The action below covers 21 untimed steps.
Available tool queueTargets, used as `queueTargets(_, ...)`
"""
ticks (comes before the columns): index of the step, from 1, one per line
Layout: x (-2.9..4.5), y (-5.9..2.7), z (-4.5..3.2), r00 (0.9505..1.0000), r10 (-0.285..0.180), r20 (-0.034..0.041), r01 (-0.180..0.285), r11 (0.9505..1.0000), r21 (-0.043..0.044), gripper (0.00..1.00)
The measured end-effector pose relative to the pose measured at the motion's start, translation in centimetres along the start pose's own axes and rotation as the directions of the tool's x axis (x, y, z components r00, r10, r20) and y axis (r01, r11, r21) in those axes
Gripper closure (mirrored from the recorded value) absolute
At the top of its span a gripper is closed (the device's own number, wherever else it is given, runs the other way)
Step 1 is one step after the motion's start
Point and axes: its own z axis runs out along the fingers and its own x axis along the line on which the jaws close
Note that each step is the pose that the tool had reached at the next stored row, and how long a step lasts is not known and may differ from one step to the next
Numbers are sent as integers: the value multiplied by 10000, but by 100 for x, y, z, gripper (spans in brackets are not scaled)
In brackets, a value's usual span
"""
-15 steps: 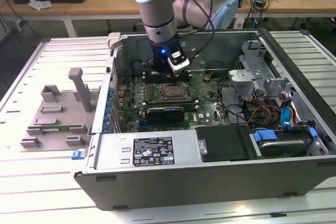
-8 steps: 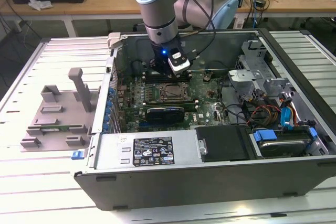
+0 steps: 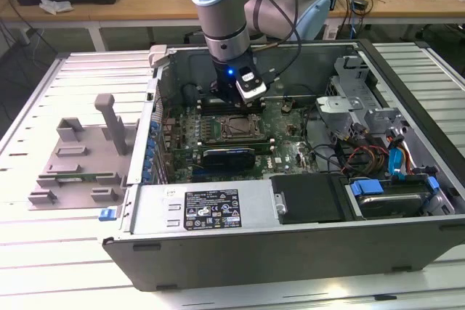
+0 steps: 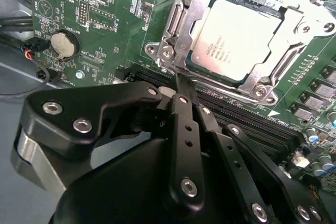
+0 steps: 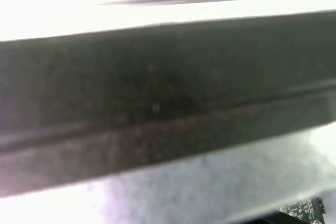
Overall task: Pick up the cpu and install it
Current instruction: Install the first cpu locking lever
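The cpu (image 4: 240,38), a flat square chip with a pale silver top, lies seated in the socket frame (image 4: 178,22) on the green motherboard (image 4: 110,30). In the exterior view the cpu (image 3: 239,128) sits at the middle of the open computer case (image 3: 290,245). My gripper (image 4: 181,83) hovers just beside the socket's edge, over the memory slots, with its black fingers (image 4: 182,109) pressed together and nothing between them. In the exterior view the gripper (image 3: 245,104) hangs right behind the socket, inside the case.
A grey fixture plate (image 3: 76,161) with upright blocks lies outside the case at the exterior view's left. Drive cages and cables (image 3: 370,125) crowd the right side, and the power supply (image 3: 211,212) lines the front. A coin battery (image 4: 64,44) sits on the board. A dark case wall (image 5: 168,93) spans the first wrist view.
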Motion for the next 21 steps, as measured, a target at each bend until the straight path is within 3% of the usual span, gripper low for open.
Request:
queueTargets(4, -1, 1, -8, 10000, -1, -1, 1, 10000, -3, 89)
queueTargets(8, -14, 11, -74, 10000, -6, 3, 6, 10000, 18, 89)
queueTargets(11, -22, 18, -115, 10000, -27, 22, 27, 9999, 126, 89)
queueTargets(12, -25, 20, -131, 10000, -57, 42, 56, 9996, 259, 89)
queueTargets(13, -30, 24, -154, 9999, -110, 69, 106, 9987, 500, 89)
queueTargets(14, -32, 26, -167, 9999, -141, 81, 136, 9978, 651, 89)
queueTargets(16, -34, 28, -179, 9998, -182, 96, 173, 9963, 841, 89)
queueTargets(18, -34, 28, -178, 9998, -185, 98, 176, 9962, 851, 89)
queueTargets(19, -34, 28, -177, 9998, -180, 60, 174, 9962, 859, 89)
queueTargets(20, -35, 28, -176, 9999, -167, -39, 170, 9960, 876, 89)
queueTargets(21, -39, 28, -175, 9996, -142, -248, 164, 9957, 912, 89)
